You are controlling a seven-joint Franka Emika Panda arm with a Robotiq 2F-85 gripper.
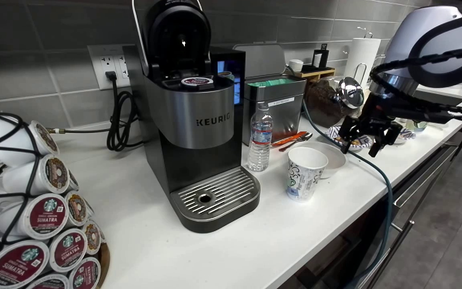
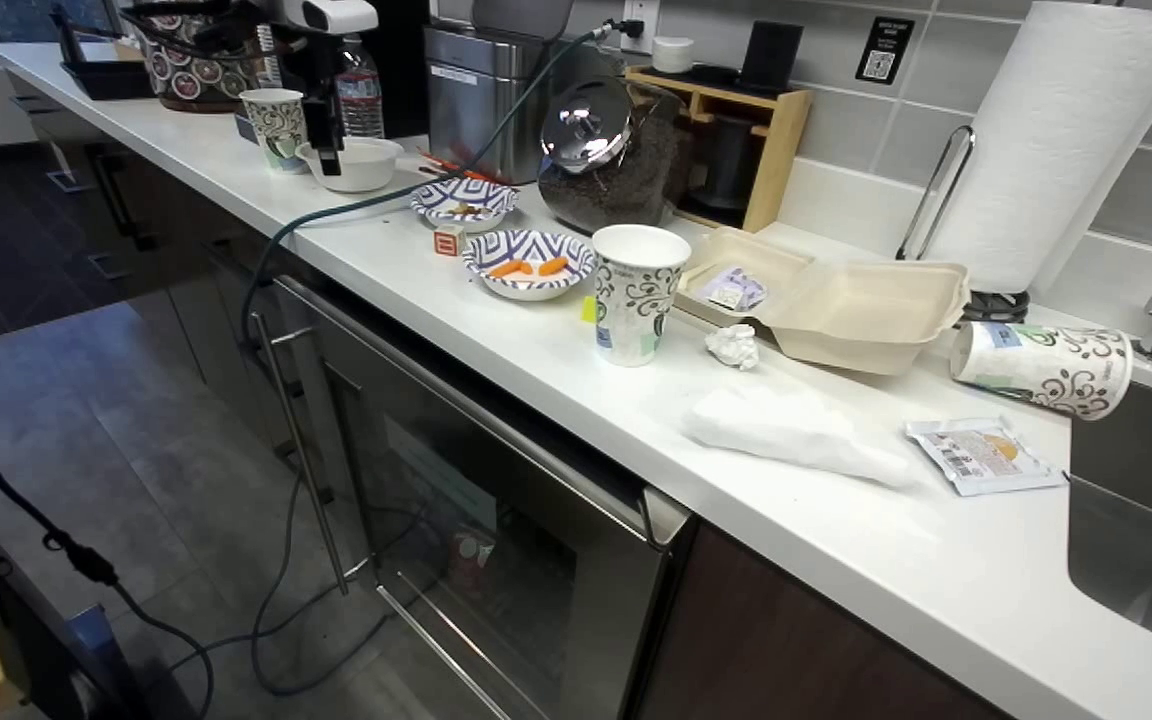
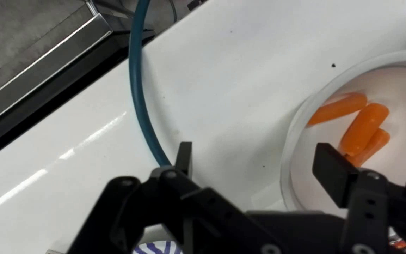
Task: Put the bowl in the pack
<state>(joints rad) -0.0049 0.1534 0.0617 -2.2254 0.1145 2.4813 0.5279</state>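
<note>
The white bowl (image 1: 335, 158) stands on the counter behind a patterned paper cup (image 1: 306, 172). It also shows in an exterior view (image 2: 373, 172), partly hidden by my gripper (image 2: 326, 130). In the wrist view the bowl's rim (image 3: 287, 158) is at the right, with orange carrots (image 3: 364, 128) inside. My gripper (image 3: 257, 165) is open and empty there. One finger is over the bowl's inside and the other is outside its rim; they are a little above the counter. An open beige clamshell pack (image 2: 836, 310) lies far from the gripper, holding a small packet (image 2: 734, 288).
A blue-green cable (image 3: 137, 88) crosses the counter beside the bowl. A water bottle (image 1: 260, 140) and a coffee machine (image 1: 199, 116) stand nearby. Patterned bowls (image 2: 528, 262), a tall paper cup (image 2: 639, 295), crumpled paper (image 2: 733, 346) and a block (image 2: 449, 240) lie between bowl and pack.
</note>
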